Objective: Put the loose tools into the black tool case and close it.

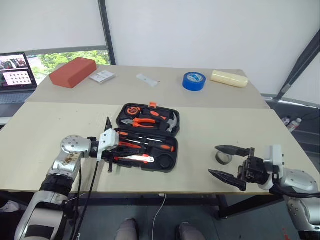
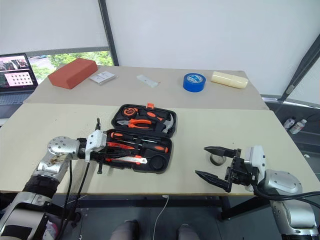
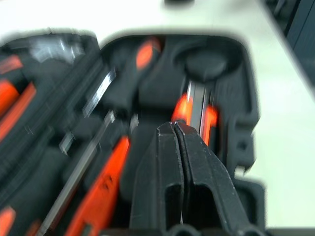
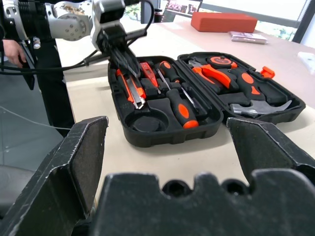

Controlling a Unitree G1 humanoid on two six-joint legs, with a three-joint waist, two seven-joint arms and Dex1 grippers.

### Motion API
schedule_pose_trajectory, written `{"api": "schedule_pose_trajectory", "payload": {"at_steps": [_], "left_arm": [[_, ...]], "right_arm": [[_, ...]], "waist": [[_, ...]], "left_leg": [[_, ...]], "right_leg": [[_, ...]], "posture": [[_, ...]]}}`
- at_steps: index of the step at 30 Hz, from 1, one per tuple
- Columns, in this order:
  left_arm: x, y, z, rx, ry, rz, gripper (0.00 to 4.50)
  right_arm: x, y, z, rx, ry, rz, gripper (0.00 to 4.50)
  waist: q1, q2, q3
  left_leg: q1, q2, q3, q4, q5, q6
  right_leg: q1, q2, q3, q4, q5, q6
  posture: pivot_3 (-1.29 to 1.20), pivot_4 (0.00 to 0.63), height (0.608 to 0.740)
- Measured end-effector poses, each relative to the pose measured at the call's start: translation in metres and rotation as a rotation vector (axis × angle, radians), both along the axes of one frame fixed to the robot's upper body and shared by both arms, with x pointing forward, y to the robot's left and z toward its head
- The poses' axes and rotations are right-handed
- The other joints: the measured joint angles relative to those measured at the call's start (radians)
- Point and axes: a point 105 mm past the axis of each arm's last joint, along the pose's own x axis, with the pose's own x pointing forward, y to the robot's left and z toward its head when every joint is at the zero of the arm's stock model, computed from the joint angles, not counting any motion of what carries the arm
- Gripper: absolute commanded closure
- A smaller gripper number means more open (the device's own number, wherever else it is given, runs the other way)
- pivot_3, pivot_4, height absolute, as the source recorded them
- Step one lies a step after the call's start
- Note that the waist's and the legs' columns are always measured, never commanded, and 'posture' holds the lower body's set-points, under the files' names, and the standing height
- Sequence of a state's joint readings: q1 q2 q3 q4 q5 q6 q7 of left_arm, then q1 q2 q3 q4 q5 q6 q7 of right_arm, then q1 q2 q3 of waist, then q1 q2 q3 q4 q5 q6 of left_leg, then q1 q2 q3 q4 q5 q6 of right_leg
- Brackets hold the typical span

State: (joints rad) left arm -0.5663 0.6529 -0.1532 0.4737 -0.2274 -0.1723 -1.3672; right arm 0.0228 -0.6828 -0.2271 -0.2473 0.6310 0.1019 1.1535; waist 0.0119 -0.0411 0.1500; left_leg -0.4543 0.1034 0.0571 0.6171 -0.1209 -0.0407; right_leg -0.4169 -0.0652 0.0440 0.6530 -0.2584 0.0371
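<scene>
The black tool case (image 1: 173, 159) lies open in the middle of the table. Its near half holds the orange-and-black utility knife (image 4: 134, 91), two screwdrivers (image 4: 179, 105) (image 4: 167, 71) and a small orange one (image 4: 147, 73). A round recess (image 4: 145, 122) at its corner is bare. My left gripper (image 3: 174, 127) hangs over that near half, just above the knife, shut with nothing between its fingers. The small dark tape roll (image 1: 223, 158) lies on the table to the right of the case. My right gripper (image 1: 214, 160) stands open beside it, pointing toward the case.
The case's lid half holds pliers (image 1: 142, 120), a hammer (image 1: 171, 122) and a tape measure (image 1: 132, 110). At the back of the table lie a red block (image 1: 73, 71), a white pack (image 1: 102, 76), a blue tape roll (image 1: 193, 81) and a cream block (image 1: 229, 78). A laptop (image 1: 17, 75) stands far left.
</scene>
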Motion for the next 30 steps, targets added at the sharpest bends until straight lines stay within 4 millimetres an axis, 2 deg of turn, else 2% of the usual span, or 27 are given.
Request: {"api": "schedule_pose_trajectory", "payload": {"at_steps": [5,8,14,17,21,22,23,24,25,26,30], "left_arm": [[-0.002,-0.001,-0.001,0.010,0.010,-0.015,4.48],[-0.003,-0.002,-0.007,0.043,0.026,-0.017,4.48],[0.000,0.001,-0.022,0.074,0.160,0.097,4.48],[0.001,0.001,-0.024,0.080,0.155,0.104,4.48],[-0.001,0.001,-0.018,-0.031,0.091,0.087,3.43],[-0.003,0.002,-0.015,-0.097,0.086,0.086,2.93],[-0.006,0.003,-0.013,-0.137,0.087,0.085,2.65],[-0.009,0.006,-0.006,-0.194,0.075,0.086,2.20],[-0.010,0.009,0.001,-0.230,0.057,0.088,1.99],[-0.013,0.014,0.013,-0.273,0.017,0.092,1.43],[-0.033,0.025,0.037,-0.329,-0.043,0.119,0.05]], "right_arm": [[0.000,0.000,0.000,0.000,0.000,-0.001,0.00],[-0.001,0.000,-0.001,0.000,0.002,-0.002,0.00],[-0.001,0.001,-0.004,0.010,0.013,-0.010,0.00],[-0.002,0.002,-0.004,0.007,0.015,0.001,0.00],[-0.002,-0.004,-0.003,-0.017,0.013,-0.011,0.00],[-0.002,-0.008,-0.002,-0.020,0.011,-0.026,0.00],[-0.002,-0.010,-0.002,-0.023,0.012,-0.037,0.00],[-0.003,-0.014,-0.002,-0.025,0.008,-0.056,0.00],[-0.004,-0.018,-0.003,-0.029,0.007,-0.074,0.00],[-0.005,-0.023,-0.003,-0.037,-0.008,-0.103,0.00],[-0.012,-0.045,-0.011,-0.071,-0.014,-0.218,0.00]], "waist": [[0.000,0.001,0.000],[0.000,0.001,-0.001],[-0.002,0.015,-0.016],[-0.002,0.019,-0.018],[-0.003,0.019,-0.017],[-0.003,0.018,-0.016],[-0.003,0.016,-0.015],[-0.003,0.014,-0.014],[-0.001,0.014,-0.014],[0.000,0.014,-0.014],[-0.001,0.014,-0.014]], "left_leg": [[0.004,0.000,0.000,0.000,0.000,0.000],[0.013,0.000,0.000,-0.002,-0.001,0.000],[0.017,0.000,0.000,-0.004,-0.001,-0.002],[0.025,0.000,0.000,-0.005,-0.005,-0.007],[0.029,0.000,0.001,-0.007,-0.005,-0.008],[0.027,0.000,0.001,-0.008,-0.005,-0.008],[0.026,0.000,0.001,-0.007,-0.005,-0.007],[0.022,0.000,0.000,-0.008,-0.004,-0.006],[0.019,0.000,0.000,-0.007,-0.003,-0.004],[0.015,0.000,0.000,-0.007,-0.001,-0.001],[0.013,-0.001,0.001,-0.008,-0.003,0.000]], "right_leg": [[0.004,0.000,0.000,0.001,-0.001,0.000],[0.013,0.000,0.000,-0.002,-0.006,-0.001],[0.016,0.000,0.001,-0.004,-0.008,-0.003],[0.023,0.000,0.001,-0.004,-0.009,-0.004],[0.027,-0.002,0.001,-0.007,-0.009,-0.004],[0.025,-0.002,0.000,-0.007,-0.009,-0.004],[0.024,-0.001,0.000,-0.006,-0.009,-0.004],[0.021,-0.001,0.000,-0.006,-0.009,-0.005],[0.019,-0.001,0.000,-0.006,-0.009,-0.004],[0.016,-0.001,0.000,-0.006,-0.008,-0.003],[0.015,-0.001,0.000,-0.007,-0.006,0.000]], "posture": [[0.00,0.150,0.740],[0.00,0.150,0.740],[0.00,0.150,0.740],[0.00,0.150,0.740],[0.00,0.150,0.740],[0.00,0.150,0.740],[0.00,0.150,0.740],[0.00,0.150,0.740],[0.00,0.150,0.740],[0.00,0.150,0.740],[0.00,0.150,0.740]]}}
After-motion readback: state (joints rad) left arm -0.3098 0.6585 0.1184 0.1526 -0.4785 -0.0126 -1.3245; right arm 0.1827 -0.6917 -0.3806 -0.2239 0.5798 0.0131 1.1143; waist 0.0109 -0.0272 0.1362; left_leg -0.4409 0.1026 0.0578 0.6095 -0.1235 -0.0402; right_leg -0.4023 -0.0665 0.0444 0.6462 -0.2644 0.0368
